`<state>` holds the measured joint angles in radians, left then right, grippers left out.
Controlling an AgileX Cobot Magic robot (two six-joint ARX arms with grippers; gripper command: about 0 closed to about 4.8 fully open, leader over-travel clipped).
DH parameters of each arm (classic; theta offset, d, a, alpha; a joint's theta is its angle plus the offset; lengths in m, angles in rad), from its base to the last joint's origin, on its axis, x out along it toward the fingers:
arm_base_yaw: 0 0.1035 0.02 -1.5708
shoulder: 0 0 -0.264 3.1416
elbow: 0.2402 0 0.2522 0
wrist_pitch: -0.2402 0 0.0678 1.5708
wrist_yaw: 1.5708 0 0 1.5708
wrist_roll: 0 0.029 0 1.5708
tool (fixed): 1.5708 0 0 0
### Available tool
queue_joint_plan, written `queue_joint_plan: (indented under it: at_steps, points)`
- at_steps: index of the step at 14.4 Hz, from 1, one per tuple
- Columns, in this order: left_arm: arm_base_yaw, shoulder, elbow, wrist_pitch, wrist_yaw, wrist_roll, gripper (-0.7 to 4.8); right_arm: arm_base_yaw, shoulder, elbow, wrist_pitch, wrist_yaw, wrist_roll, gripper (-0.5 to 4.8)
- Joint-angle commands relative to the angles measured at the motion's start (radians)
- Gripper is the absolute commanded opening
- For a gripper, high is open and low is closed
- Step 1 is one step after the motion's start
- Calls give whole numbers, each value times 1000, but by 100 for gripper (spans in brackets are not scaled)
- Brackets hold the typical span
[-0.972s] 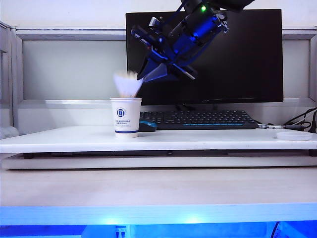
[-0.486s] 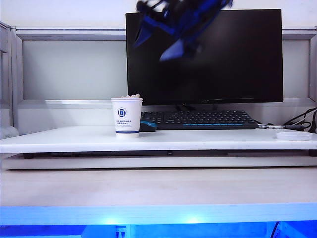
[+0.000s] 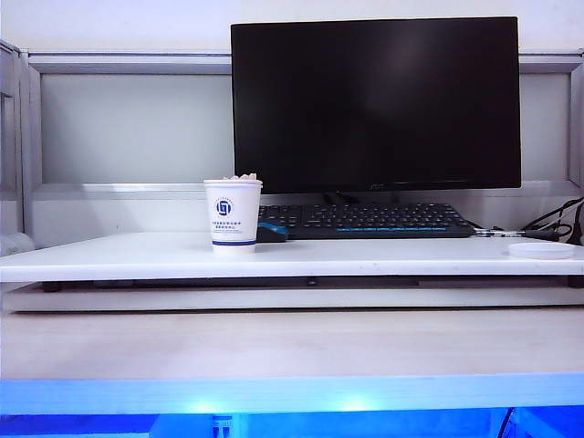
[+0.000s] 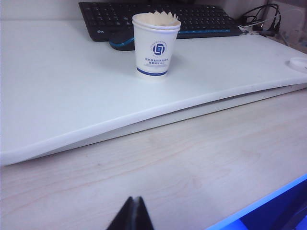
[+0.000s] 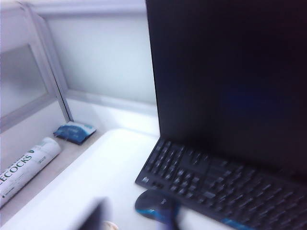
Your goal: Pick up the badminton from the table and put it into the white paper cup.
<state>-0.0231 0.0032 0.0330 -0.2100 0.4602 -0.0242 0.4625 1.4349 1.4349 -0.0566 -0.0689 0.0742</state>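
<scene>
The left gripper [image 4: 132, 215] showed only as dark fingertips pressed together, clenched on nothing, low over the pale wooden desk [image 4: 192, 167] short of the wide white table slab [image 4: 62, 86]. The right gripper [image 5: 98, 215] was a blurred dark finger near the black keyboard [image 5: 216, 182]; it was partly open, and it held nothing visible. The cream-white feathered badminton [image 4: 160, 19] sat inside the white paper cup with blue logo [image 4: 154, 48], skirt peeking over the rim. Open tabletop lay around the cup toward the front edge.
</scene>
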Motion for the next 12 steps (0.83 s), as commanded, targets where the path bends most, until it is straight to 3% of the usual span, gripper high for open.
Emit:
queue_joint_plan:
  at_steps: [1,5,8,12]
  points:
    - [0,0,6,-38,14,-3,-4,-6,-140,1,-116,48,-90,-6]
    - [0,0,6,-35,11,-2,-4,-8,-321,-130,-126,134,-105,-6]
    - [0,0,6,-35,-26,-2,-4,-8,-497,-317,-127,209,-104,-6]
    - [0,0,6,-36,-193,-3,-4,-8,-763,-593,-127,317,-51,-6]
